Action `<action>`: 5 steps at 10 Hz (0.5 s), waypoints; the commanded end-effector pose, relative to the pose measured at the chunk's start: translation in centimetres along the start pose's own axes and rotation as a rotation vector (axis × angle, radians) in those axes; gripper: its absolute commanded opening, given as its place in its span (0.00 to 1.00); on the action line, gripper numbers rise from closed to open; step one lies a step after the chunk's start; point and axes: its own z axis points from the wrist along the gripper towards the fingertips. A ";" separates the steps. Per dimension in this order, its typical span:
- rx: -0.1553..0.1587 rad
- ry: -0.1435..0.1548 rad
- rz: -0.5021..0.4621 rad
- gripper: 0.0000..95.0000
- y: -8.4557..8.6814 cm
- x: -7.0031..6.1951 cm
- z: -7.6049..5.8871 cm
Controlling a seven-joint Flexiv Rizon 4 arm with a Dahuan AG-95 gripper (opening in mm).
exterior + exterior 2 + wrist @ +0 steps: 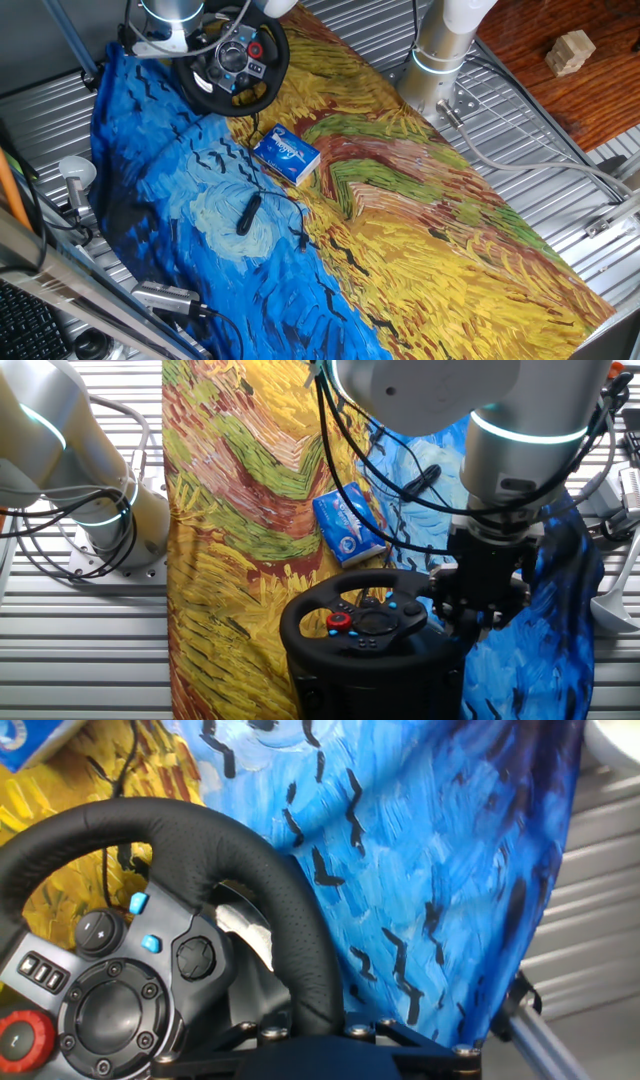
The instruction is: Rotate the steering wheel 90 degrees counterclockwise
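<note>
The steering wheel point(262, 88) is a black round wheel with a thick rim and a hub with a red button. It stands at the far end of the painted cloth. It also shows in the other fixed view point(310, 605) and in the hand view point(200, 830). My gripper point(447, 596) is at the wheel's right side in the other fixed view. In the hand view my gripper point(312, 1025) has the rim running down between its two fingers, which sit close against it. The fingertips are hidden behind the rim.
A blue box point(286, 155) lies on the cloth near the wheel, also in the other fixed view point(348, 525). A black cable with a small dark piece point(246, 213) lies mid-cloth. A second arm's base point(100, 510) stands beside the cloth. A wooden block point(570, 52) lies on the wooden surface at the far right.
</note>
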 end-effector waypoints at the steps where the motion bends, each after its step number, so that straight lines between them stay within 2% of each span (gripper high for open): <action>1: -0.001 0.001 -0.032 0.00 0.0 -0.5 0.0; 5: -0.004 -0.005 -0.095 0.00 0.0 -1.1 0.4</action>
